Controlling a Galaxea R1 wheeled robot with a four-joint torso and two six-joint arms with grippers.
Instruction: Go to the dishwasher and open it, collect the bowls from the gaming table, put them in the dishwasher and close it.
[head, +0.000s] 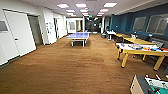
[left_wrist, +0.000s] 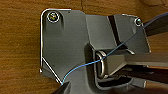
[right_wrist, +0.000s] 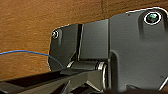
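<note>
Table-football table (head: 150, 86): near right corner, green field, rods, cut off by the edge. Brown carpet floor (head: 62, 67): wide, open down the middle. Gaming desk (head: 142, 50): right side, white top, yellow edge and splayed legs; small coloured items on it, too blurred to name. Blue table-tennis table (head: 78, 36): mid-distance. White doors (head: 18, 32): left wall. Pincer state, both arms: cannot tell.

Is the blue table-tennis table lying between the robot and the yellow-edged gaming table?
No: the blue table-tennis table stands far down the room, left of the yellow-edged gaming table.
</note>
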